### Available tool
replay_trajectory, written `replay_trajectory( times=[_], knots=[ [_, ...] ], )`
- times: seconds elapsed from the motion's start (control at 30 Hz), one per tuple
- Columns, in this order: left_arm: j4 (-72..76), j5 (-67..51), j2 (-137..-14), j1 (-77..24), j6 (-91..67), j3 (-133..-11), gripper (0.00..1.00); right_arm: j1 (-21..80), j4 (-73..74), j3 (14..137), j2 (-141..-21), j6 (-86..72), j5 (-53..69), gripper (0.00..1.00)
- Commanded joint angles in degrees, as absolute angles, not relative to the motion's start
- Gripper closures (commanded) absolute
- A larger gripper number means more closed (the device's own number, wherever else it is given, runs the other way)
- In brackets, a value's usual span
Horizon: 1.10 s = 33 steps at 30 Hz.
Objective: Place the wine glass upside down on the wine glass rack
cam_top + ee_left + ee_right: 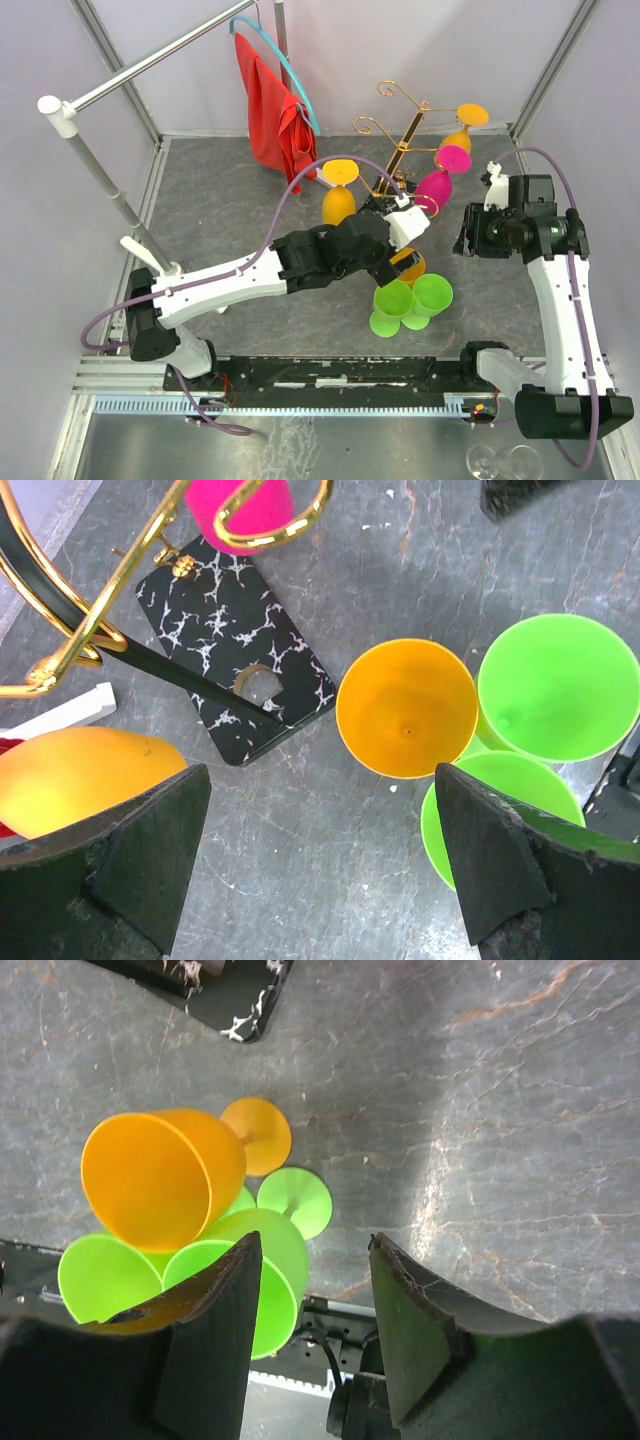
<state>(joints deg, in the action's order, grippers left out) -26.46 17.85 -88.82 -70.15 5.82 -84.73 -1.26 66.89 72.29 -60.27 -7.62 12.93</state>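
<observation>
Gold wire scroll rack (pixel 400 150): magenta plastic glass (pixel 435 188) hung inverted. Orange plastic wine glass (pixel 405 708) stood upright, unhung, toward near edge of worktop (pixel 230 200). Left pincer (pixel 320 815) gaped empty above it; right pincer (pixel 313 1290) was open, empty.

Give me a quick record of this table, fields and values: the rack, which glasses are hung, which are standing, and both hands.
Rack: gold wine glass rack on a black marbled base
Hung upside down: left orange glass, far orange glass, pink glass
Standing upright: near orange glass, two green glasses, clustered
Left hand: open, above the near orange glass
Right hand: open, empty, to the right of the cluster
</observation>
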Motion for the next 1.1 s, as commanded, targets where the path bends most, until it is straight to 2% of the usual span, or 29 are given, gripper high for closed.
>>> replay_trajectory(
  times=[0.0,0.23,0.57,0.77,0.87,1.07],
  knots=[
    [-27.2,19.9,-90.2,-70.2,0.6,-89.6,0.01,-1.2,71.0,72.0,-57.1,-5.1,16.4,0.44],
    [-30.3,21.3,-92.5,-69.9,-4.1,-94.5,0.01,0.8,71.6,71.1,-56.0,-6.1,17.2,0.43],
    [-33.5,22.7,-91.8,-68.3,-7.4,-99.0,0.01,7.0,70.2,67.8,-57.1,-11.9,11.0,0.43],
    [-33.9,23.3,-90.3,-67.9,-7.5,-97.1,0.01,10.0,68.0,63.0,-56.6,-15.0,5.7,0.43],
    [-33.6,23.8,-89.8,-67.7,-7.8,-95.3,0.01,10.6,65.5,63.1,-56.4,-16.3,5.8,0.38],
    [-31.2,23.8,-88.2,-67.6,-8.8,-90.2,0.01,11.5,57.4,62.2,-54.7,-20.4,9.2,0.38]
  ],
)
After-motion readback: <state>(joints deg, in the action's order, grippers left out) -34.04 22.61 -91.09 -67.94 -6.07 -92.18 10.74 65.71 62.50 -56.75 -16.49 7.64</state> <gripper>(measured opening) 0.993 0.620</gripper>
